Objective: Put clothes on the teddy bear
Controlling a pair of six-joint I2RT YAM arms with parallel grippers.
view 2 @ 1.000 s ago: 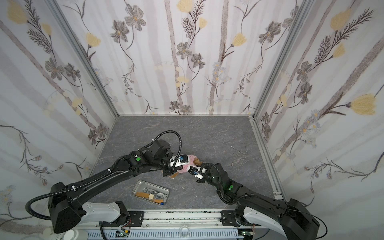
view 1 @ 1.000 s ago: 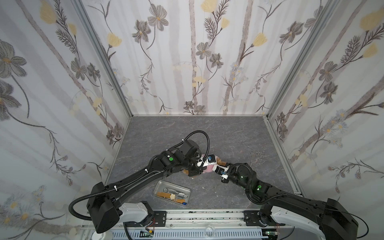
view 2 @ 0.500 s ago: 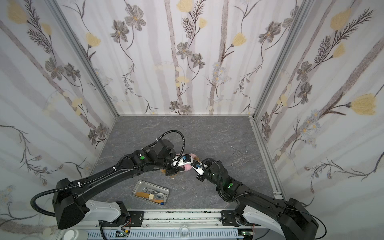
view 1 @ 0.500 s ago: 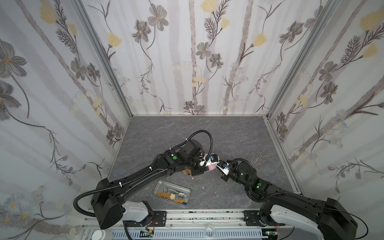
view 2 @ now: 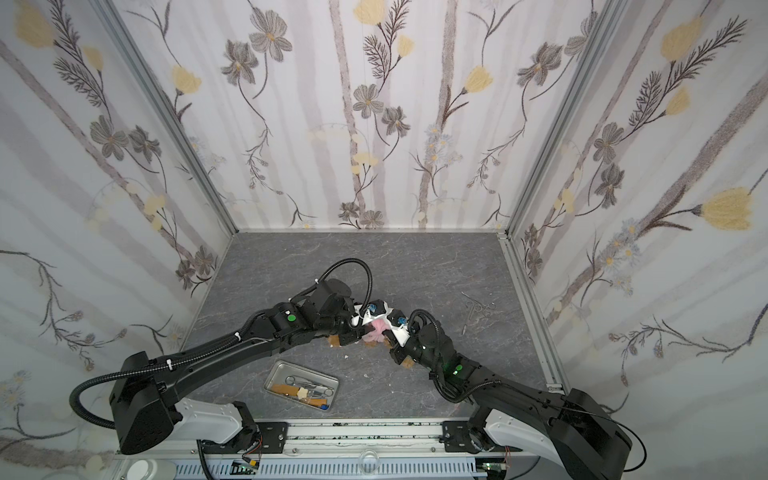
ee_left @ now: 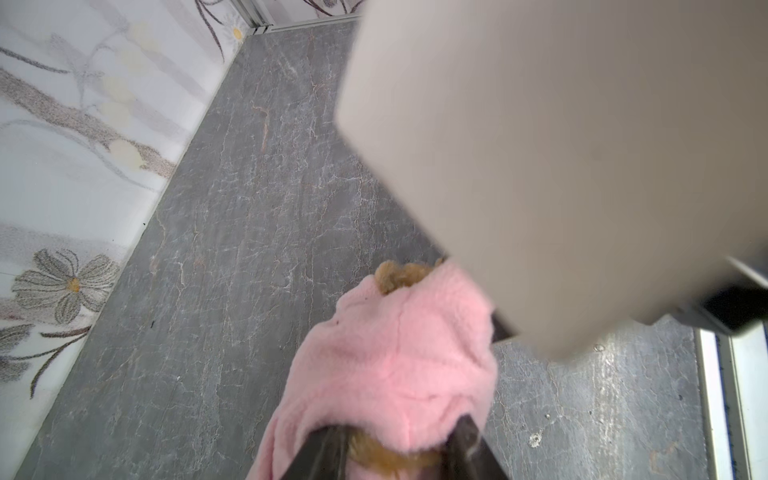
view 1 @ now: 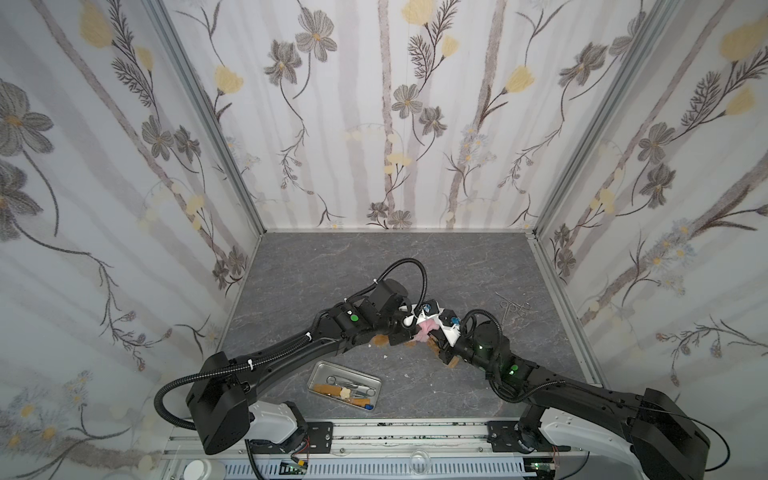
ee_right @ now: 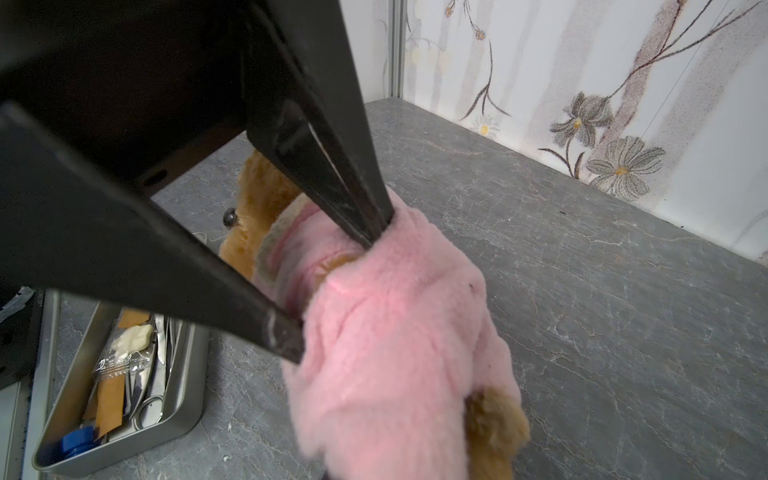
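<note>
The teddy bear (ee_right: 257,199) has shifted rightward, pink fleece shirt (ee_right: 395,332) on but bunched, pinched by the right end effector (ee_right: 334,295); left end effector (ee_left: 392,440) grip unclear.

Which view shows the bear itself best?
The right wrist view: the bear shows a furry head, a dark bead on its face and a paw outside the shirt. The left wrist view gives only fur tufts; in both top views it is just small brown patches.
</note>
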